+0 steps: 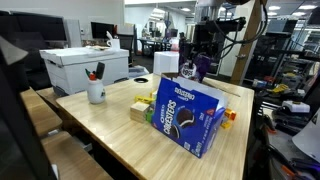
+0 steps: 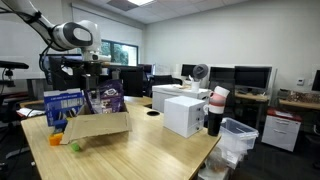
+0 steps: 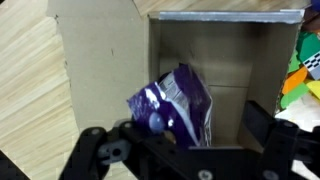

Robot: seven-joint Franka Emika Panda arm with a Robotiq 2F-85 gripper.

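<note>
Below the open fingers is a purple bag, resting in an open cardboard box on the wooden desk.

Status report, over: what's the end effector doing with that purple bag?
End effector open above purple bag. Bag resting in open cardboard box. Nothing blocking the box opening.
</note>
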